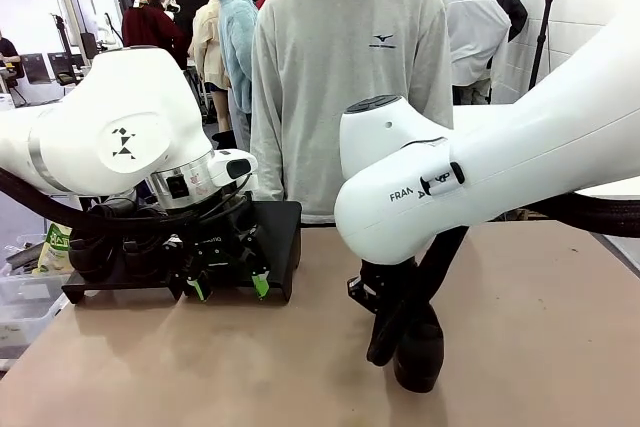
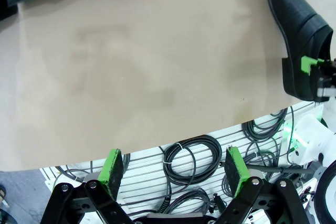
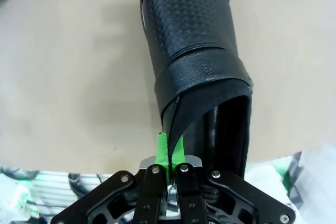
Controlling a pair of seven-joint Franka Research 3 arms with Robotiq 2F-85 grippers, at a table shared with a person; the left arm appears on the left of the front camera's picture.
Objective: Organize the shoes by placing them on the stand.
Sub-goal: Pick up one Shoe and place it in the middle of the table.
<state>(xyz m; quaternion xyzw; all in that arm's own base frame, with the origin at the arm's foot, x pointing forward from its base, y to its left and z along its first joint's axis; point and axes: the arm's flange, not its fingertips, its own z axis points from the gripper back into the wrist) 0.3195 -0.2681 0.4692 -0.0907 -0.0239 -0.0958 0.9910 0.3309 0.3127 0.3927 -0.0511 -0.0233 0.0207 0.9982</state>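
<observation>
right gripper (image 3: pixel 169 153) was pinched shut on the shoe (image 3: pixel 191 51) collar, heel nearest, long axis straight away from the fingers, toe down toward the table. stand (image 1: pixel 285 232) sat well off to its left. left gripper (image 1: pixel 230 288) hung wide, empty, just before the stand.

A tan table (image 1: pixel 520 347) is seen, smooth and faintly marked. A black stand (image 1: pixel 280 232) is set on its far left part, near the far edge, with short side legs resting on the tabletop. A black shoe (image 1: pixel 418 347) is found near the middle of the table, well apart from the stand; whether its sole touches the surface cannot be told. In the left wrist view, the table's near edge is seen above coiled cables (image 2: pixel 191 157).
</observation>
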